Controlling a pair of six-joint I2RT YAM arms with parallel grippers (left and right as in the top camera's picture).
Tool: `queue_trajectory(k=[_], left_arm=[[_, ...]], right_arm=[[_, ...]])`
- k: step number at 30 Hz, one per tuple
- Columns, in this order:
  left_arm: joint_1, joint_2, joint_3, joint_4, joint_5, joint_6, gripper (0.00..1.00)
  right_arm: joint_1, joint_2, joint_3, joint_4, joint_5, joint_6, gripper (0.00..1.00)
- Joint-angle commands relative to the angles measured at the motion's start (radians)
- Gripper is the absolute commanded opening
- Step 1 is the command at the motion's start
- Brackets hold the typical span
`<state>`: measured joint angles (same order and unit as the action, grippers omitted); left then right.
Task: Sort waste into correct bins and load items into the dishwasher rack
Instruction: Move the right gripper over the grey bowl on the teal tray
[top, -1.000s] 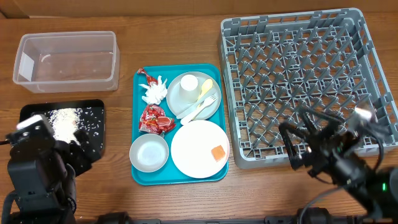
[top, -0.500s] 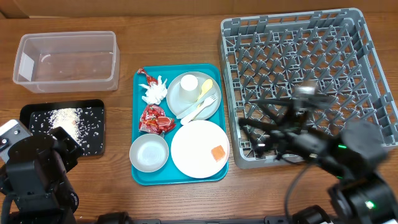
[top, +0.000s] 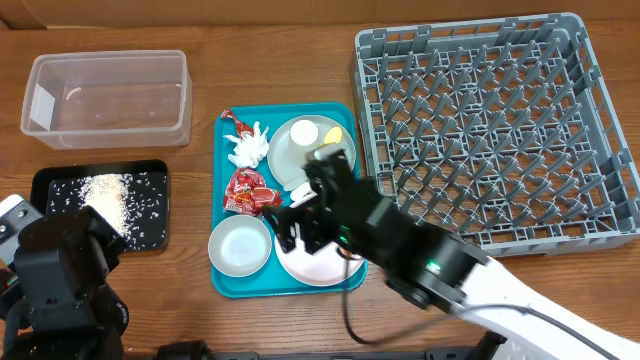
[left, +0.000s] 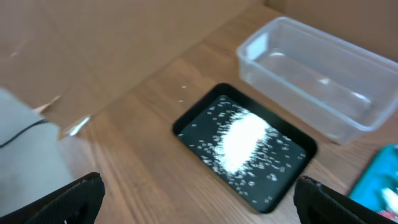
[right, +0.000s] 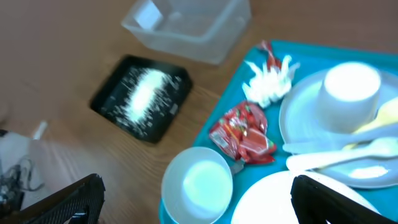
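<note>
My right gripper (right: 199, 208) is open and empty, hovering over the white bowl (right: 198, 183) and the white plate (right: 280, 202) on the teal tray. In the overhead view the right arm (top: 380, 235) hides the orange cube and most of the spoon and fork (right: 348, 152). The red wrapper (top: 250, 190), white napkin (top: 248, 145), cup (top: 303, 135) and grey plate (top: 285, 160) lie on the tray. Rice (left: 242, 137) lies in the black tray (top: 150, 215). My left gripper (left: 199, 205) is open and empty, in front of the black tray. The clear tub (top: 105, 95) is empty. The rack (top: 490, 130) is empty.
The teal serving tray (top: 285, 285) sits between the bins on the left and the rack on the right. The left arm (top: 60, 285) is at the front left corner. A cardboard wall (left: 93, 37) stands behind the table's left side.
My right arm has swung left from the rack's front edge to above the teal tray, covering the white plate. My left arm has drawn back a little, uncovering the black tray.
</note>
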<state>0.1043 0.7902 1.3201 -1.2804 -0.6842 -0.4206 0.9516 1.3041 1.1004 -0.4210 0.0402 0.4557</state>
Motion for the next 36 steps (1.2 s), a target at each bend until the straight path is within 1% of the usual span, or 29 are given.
queue_trajectory(k=[1, 6, 8, 11, 16, 19, 20, 21, 22, 23, 26, 31, 36], left_arm=[[0.002, 0.001, 0.011, -0.01, -0.112, -0.075, 1.0], [0.002, 0.001, 0.011, -0.024, -0.079, -0.084, 1.0], [0.002, 0.001, 0.011, -0.041, -0.077, -0.116, 1.0], [0.002, 0.001, 0.011, -0.056, -0.073, -0.158, 1.0], [0.002, 0.001, 0.011, -0.084, -0.042, -0.16, 1.0], [0.002, 0.001, 0.011, -0.09, -0.028, -0.16, 1.0], [0.002, 0.001, 0.011, -0.091, -0.028, -0.16, 1.0], [0.002, 0.001, 0.011, -0.092, -0.027, -0.16, 1.0], [0.002, 0.001, 0.011, -0.092, -0.025, -0.16, 1.0], [0.002, 0.001, 0.011, -0.092, -0.021, -0.16, 1.0], [0.002, 0.001, 0.011, -0.096, -0.005, -0.16, 1.0], [0.002, 0.001, 0.011, -0.105, 0.013, -0.16, 1.0], [0.002, 0.001, 0.011, -0.109, 0.027, -0.16, 1.0]], right_arm=[[0.003, 0.11, 0.073, -0.035, -0.019, 0.023, 1.0], [0.008, 0.262, 0.159, -0.124, -0.045, 0.019, 0.99], [0.018, 0.3, 0.178, -0.152, -0.046, 0.019, 1.0], [0.038, 0.335, 0.181, -0.165, -0.046, 0.02, 0.99], [0.073, 0.399, 0.181, -0.161, -0.046, 0.021, 1.0], [0.09, 0.443, 0.181, -0.153, -0.047, 0.05, 1.0], [0.096, 0.455, 0.181, -0.149, -0.046, 0.051, 0.99], [0.101, 0.467, 0.181, -0.144, -0.045, 0.051, 0.96], [0.103, 0.477, 0.181, -0.137, -0.046, 0.051, 0.91], [0.106, 0.484, 0.181, -0.131, -0.046, 0.057, 0.84], [0.108, 0.5, 0.181, -0.115, -0.042, 0.076, 0.74], [0.108, 0.521, 0.18, -0.104, -0.034, 0.077, 0.72], [0.108, 0.553, 0.18, -0.081, -0.035, 0.077, 0.71]])
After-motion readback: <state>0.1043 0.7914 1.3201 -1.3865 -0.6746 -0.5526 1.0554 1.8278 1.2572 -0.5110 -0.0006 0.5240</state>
